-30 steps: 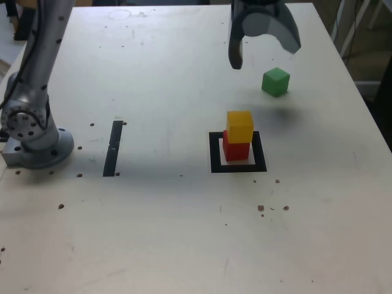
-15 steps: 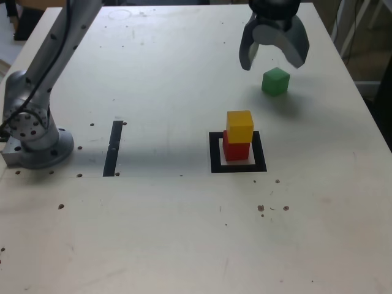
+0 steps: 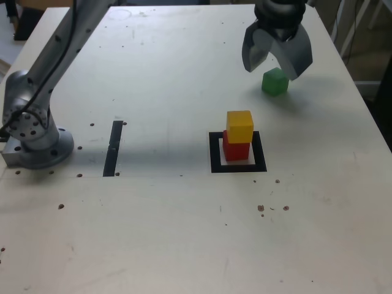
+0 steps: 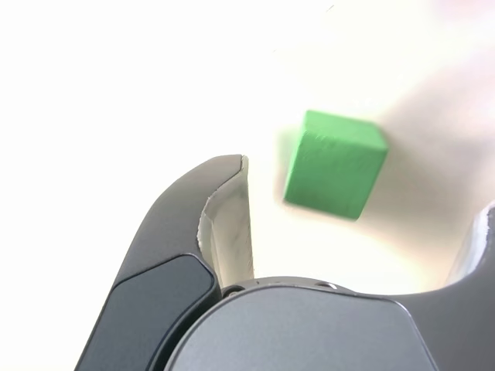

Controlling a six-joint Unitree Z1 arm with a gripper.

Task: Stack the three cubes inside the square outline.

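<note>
The gripper point(image 3: 271, 74) is hanging wide open; the exterior view's far-right green block point(image 3: 275, 86) is looking light, hard (maybe wood), and needing a flat-side squeeze.

The green cube point(image 4: 336, 166) looks matt and fairly smooth, like painted wood. Toward four o'clock in the exterior view's centre, the yellow cube point(image 3: 239, 127) and red cube point(image 3: 236, 150) share that plain matt look. The gripper point(image 4: 363, 209) seems smooth, satin plastic, its inner edge rough.
</note>
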